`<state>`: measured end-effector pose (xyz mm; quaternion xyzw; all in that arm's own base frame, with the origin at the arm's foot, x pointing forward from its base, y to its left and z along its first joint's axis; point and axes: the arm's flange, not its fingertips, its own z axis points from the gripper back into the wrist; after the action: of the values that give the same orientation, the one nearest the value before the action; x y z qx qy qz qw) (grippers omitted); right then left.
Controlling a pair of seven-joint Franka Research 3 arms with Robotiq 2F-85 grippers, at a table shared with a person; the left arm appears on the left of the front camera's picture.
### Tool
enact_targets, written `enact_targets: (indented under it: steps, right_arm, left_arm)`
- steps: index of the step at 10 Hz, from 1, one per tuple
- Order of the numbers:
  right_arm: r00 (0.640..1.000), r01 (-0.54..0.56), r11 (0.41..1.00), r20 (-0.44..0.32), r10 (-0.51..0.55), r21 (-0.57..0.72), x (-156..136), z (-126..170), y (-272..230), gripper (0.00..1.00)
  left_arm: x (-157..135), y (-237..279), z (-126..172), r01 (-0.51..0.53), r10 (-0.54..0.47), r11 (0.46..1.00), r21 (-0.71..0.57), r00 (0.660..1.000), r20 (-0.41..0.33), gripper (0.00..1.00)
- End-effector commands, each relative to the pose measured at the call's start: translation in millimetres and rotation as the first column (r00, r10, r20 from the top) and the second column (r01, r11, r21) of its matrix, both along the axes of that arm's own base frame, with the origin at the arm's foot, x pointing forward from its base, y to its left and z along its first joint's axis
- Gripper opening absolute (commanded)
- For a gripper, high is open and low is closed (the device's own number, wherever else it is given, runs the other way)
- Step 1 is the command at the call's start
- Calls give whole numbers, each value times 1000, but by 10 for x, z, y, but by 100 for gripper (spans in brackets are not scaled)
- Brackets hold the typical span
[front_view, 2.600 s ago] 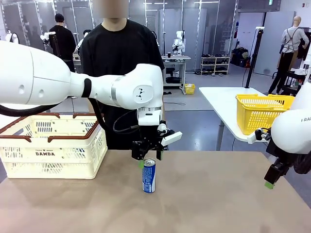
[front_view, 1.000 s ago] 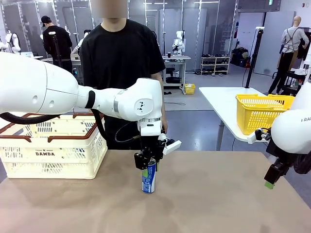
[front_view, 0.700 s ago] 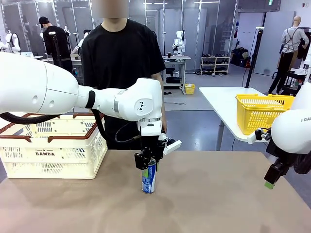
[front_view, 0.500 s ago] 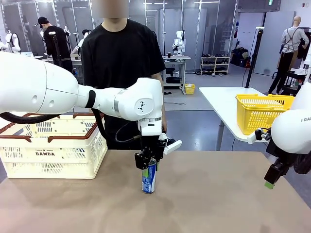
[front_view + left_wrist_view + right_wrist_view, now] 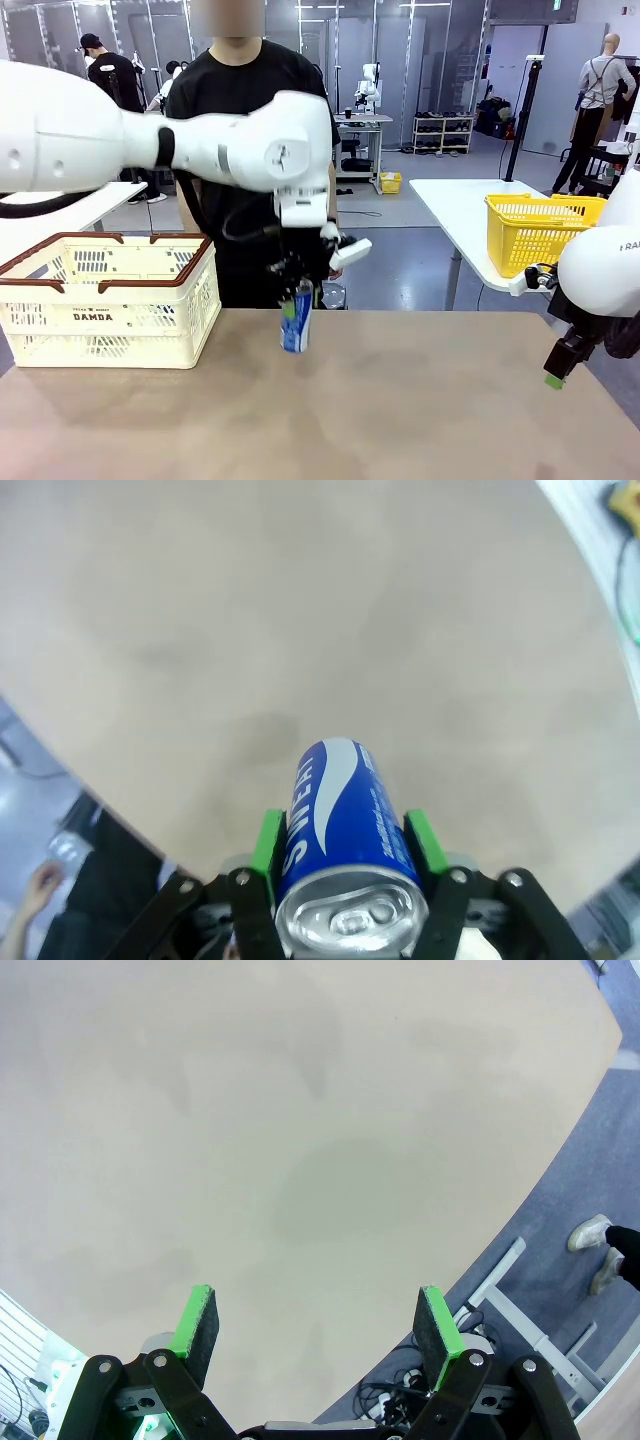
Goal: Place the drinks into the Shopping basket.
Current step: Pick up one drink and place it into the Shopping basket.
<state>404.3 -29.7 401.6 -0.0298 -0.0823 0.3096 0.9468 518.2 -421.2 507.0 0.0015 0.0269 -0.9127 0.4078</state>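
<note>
Blue can [image 5: 296, 318] now aloft, seemingly beside Shopping basket [image 5: 110, 300].

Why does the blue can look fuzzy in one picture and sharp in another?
Front view: the can is smeared, likely motion blur, as is the left gripper shut on it, while the basket stays crisp. Left wrist view: that camera rides with the gripper, so the can looks sharp, its silver top glinting, and the table edges bend from the wide lens.
</note>
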Motion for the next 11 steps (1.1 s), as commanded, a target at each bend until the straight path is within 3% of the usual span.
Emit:
enact_targets:
  steps: [1, 3, 5, 11]
  right_arm:
    - [1000, 4, 1000, 1, -4, -2, 1, 6, -10, 98]
    - [1000, 4, 1000, 1, -4, -2, 1, 6, -10, 98]
    - [1000, 4, 1000, 1, -4, -2, 1, 6, -10, 98]
    - [1000, 4, 1000, 1, -4, -2, 1, 6, -10, 98]
  left_arm:
    - [-66, -18, 536, -13, 9, 999, 47, 997, 80, 25]
    - [-164, 66, 1017, -10, 8, 1000, 15, 991, 136, 25]
    - [-234, 142, 1272, 4, 3, 999, -43, 987, 160, 25]
    - [-262, 158, 1306, 0, 6, 999, -33, 985, 172, 25]
